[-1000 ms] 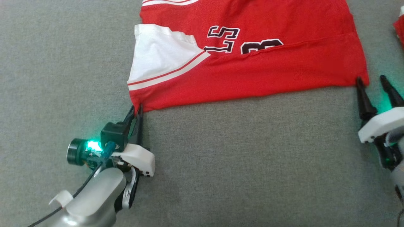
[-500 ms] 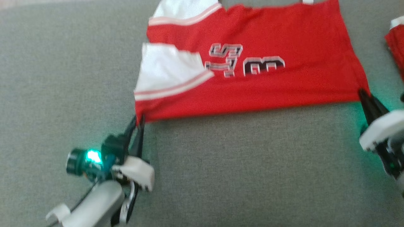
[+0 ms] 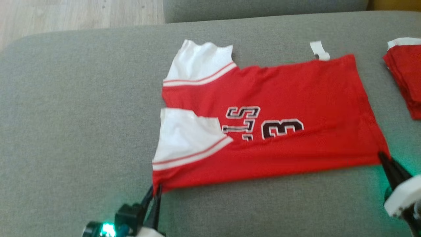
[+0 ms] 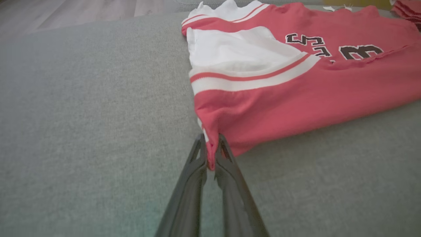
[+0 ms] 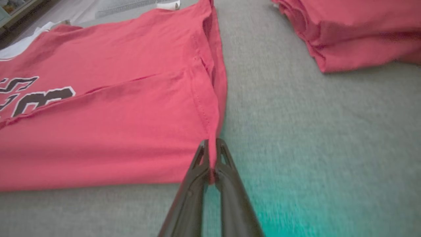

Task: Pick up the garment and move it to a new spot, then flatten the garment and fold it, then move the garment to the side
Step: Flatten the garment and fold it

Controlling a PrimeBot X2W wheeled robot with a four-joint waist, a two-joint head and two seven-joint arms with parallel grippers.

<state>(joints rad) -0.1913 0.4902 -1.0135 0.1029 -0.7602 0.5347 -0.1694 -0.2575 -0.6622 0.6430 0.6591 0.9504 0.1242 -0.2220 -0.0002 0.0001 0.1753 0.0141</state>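
A red garment (image 3: 289,95) with white sleeves and black lettering lies spread on the grey cushion, its near long edge folded over. At the near left corner my left gripper (image 3: 154,190) is shut on the cloth; in the left wrist view the garment (image 4: 296,95) corner is pinched between the left gripper's (image 4: 210,141) tips. My right gripper (image 3: 383,156) is shut on the near right corner. The right wrist view shows the garment's (image 5: 115,131) hem clamped in the right gripper (image 5: 212,144).
A folded stack of red clothes (image 3: 406,79) lies at the right edge, also in the right wrist view as the folded stack (image 5: 358,33). The grey cushion (image 3: 79,131) stretches wide to the left. Beyond its far left edge is wooden floor (image 3: 79,14). A second cushion (image 3: 263,8) stands behind.
The right gripper has closed on the garment's near right corner. The head camera has tilted up and both grippers have pulled the garment nearer, so it sits lower in view and its far edge, floor and stack appear.
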